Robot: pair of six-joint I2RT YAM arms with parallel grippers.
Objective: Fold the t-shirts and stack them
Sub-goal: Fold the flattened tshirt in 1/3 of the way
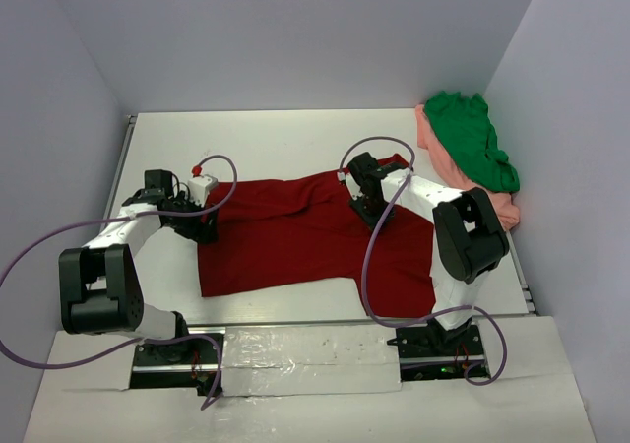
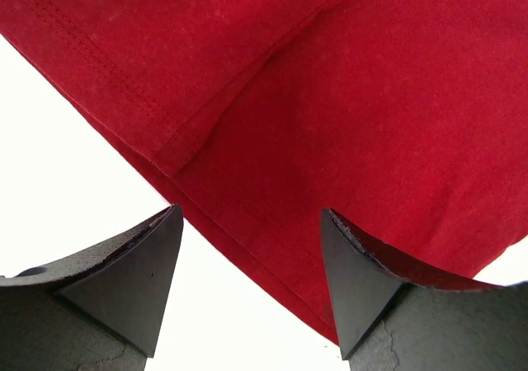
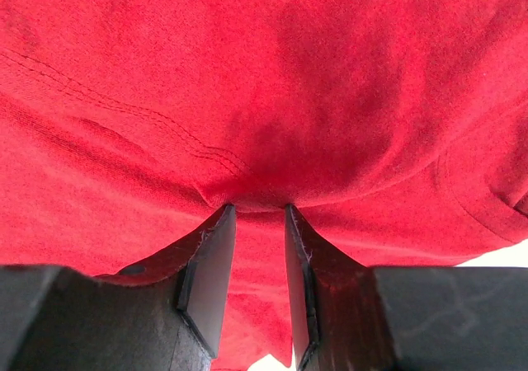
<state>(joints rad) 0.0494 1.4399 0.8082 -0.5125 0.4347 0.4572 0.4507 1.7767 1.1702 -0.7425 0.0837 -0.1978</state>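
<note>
The dark red t-shirt [image 1: 295, 236] lies spread out on the white table [image 1: 266, 138], partly folded over on itself. My left gripper [image 1: 202, 228] is at its left edge. In the left wrist view the gripper [image 2: 247, 210] is open wide and straddles the hem of the shirt [image 2: 371, 99]. My right gripper [image 1: 362, 205] is on the shirt's upper right part. In the right wrist view the gripper [image 3: 260, 206] has its jaws close together, pinching a pucker of the red cloth [image 3: 264, 74]. The bright green t-shirt [image 1: 472, 148] lies bunched on the salmon pink t-shirt [image 1: 504, 207] at the back right.
Grey walls close in the table on the left, back and right. The green and pink shirts sit against the right wall. Purple cables loop from both arms over the near part of the table. Both arm bases stand at the near edge.
</note>
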